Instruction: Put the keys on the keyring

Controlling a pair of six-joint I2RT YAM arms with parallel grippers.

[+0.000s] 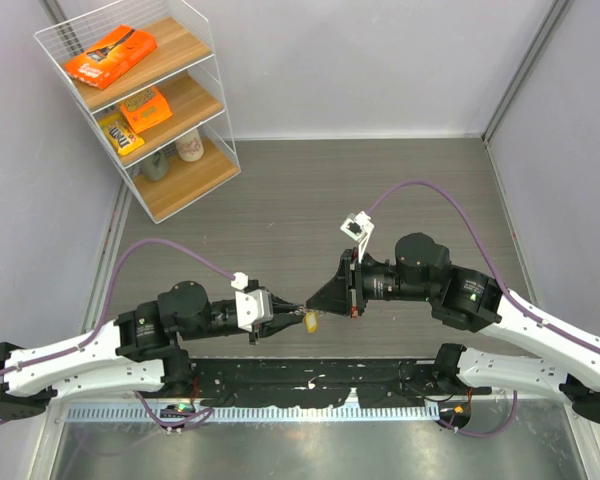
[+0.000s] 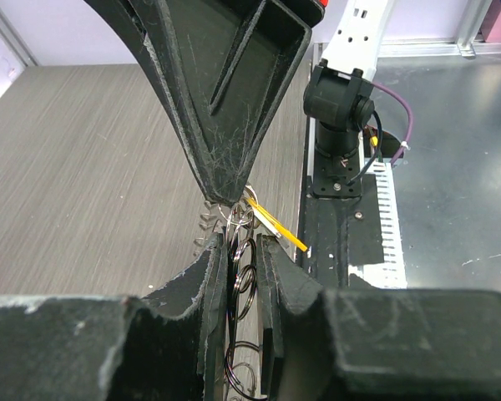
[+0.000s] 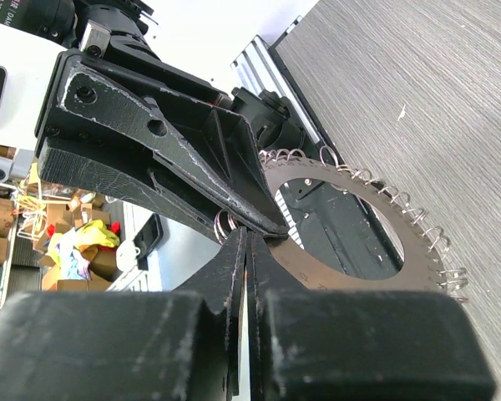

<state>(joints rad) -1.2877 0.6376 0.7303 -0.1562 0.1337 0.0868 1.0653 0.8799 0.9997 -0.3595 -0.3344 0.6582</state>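
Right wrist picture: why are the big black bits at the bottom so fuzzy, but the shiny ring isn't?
Right wrist view: the right pincer sits very close to the lens, so it blurs, while the keyring beyond is sharp. Left wrist view: the left pincer is soft near the lens too. Top external view: evenly lit, sharp throughout.

Right fingers pressed together — tips meet left fingers at keyring.

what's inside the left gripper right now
The left gripper holds silvery wire loops of the keyring between its fingers, the brass-yellow key poking out by the tips. Its fingers hide the loops' sides; a yellow key shows.
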